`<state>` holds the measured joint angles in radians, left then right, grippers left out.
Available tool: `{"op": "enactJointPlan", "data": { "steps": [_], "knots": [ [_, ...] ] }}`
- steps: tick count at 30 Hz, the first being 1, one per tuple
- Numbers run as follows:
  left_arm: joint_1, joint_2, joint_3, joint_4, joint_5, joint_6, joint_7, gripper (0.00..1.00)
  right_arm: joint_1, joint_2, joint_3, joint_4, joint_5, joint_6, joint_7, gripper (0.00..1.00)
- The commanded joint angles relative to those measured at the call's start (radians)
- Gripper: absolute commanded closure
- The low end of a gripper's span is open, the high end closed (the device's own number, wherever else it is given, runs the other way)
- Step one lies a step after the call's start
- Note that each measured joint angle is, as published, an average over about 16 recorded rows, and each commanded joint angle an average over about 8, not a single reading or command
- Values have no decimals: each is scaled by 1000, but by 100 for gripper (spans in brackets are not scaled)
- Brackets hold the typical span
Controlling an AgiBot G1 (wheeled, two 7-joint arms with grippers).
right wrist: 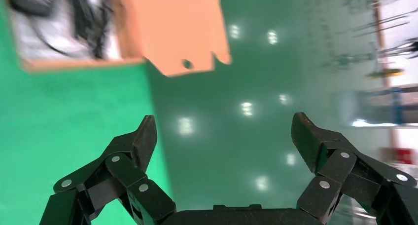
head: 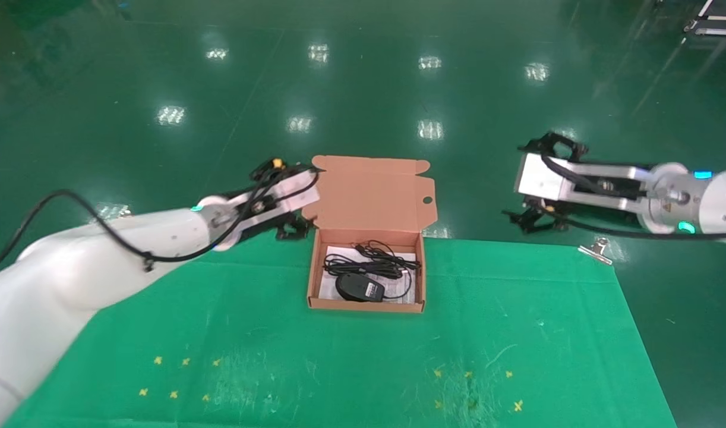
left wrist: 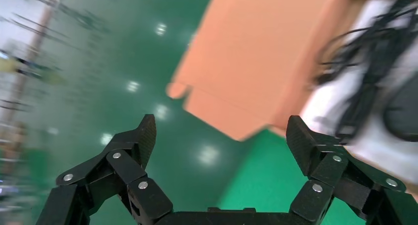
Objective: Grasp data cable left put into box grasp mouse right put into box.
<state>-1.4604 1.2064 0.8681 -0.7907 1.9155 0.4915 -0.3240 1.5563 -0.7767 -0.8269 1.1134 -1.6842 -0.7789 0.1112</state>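
Mouse (head: 359,287), light, rigid and smooth, lies label-up at the near side of the box (head: 366,306) mid-bench, its limp cord loosely piled behind; best held across its sides. Left gripper (left wrist: 221,136) and right gripper (right wrist: 223,134) hover empty, jaws spread, flanking the lid

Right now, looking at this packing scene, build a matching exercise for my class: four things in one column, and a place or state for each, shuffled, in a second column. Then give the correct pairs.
Column 1
1. mouse
2. box lid
3. left gripper
4. metal binder clip

Column 2
A. at the far right corner of the green mat
B. lying inside the box on the white printed sheet
C. open and empty, beside the box's left side
D. standing open, tabs upward

Pairs: 1-B, 2-D, 3-C, 4-A
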Motion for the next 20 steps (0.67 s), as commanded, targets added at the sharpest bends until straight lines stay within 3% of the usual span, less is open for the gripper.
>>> {"op": "enactJointPlan", "data": {
  "steps": [1,20],
  "knots": [
    [16,-24,-24,-20,-48,41,6,0,-19,6,21,7,37,-28,3,0],
    [153,-236,-233,-195,-469,398,54,0,-182,63,207,65,361,-271,29,0]
  ]
}}
